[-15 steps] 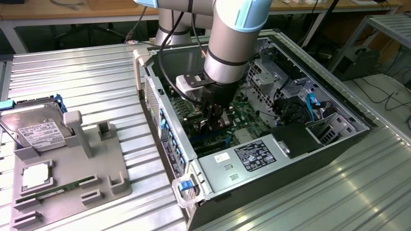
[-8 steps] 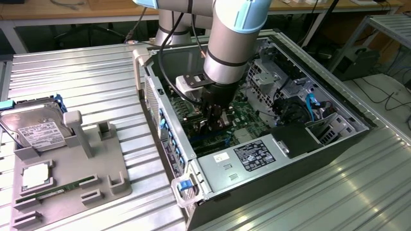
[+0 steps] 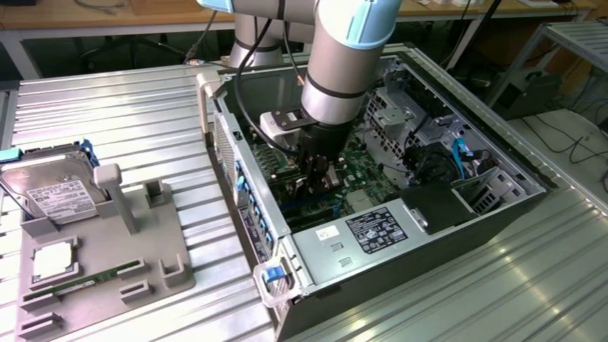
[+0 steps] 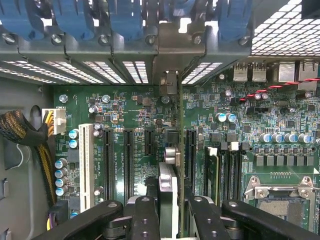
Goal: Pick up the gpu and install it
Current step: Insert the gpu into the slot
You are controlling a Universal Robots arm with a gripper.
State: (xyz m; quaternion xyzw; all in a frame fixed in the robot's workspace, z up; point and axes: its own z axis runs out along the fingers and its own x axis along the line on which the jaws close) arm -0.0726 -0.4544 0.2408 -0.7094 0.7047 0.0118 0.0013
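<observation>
My gripper (image 3: 317,177) reaches down into the open computer case (image 3: 249,187), over the motherboard. In the wrist view the gpu (image 4: 168,186) shows edge-on as a thin upright card between my black fingers (image 4: 145,220), and my gripper (image 4: 172,212) is shut on it. The card's silver bracket end (image 4: 169,82) points at the case's rear slot openings under the blue latches (image 4: 125,20). The card stands over the board between two black expansion slots (image 4: 191,155). Whether its lower edge touches a slot is hidden.
Left of the case, a grey fixture tray (image 3: 166,246) holds a silver hard drive (image 3: 57,192), a processor chip (image 3: 53,260) and a green RAM stick (image 3: 81,283). Inside the case are the power supply (image 3: 371,231), a CPU socket (image 4: 280,200) and bundled cables (image 4: 25,130).
</observation>
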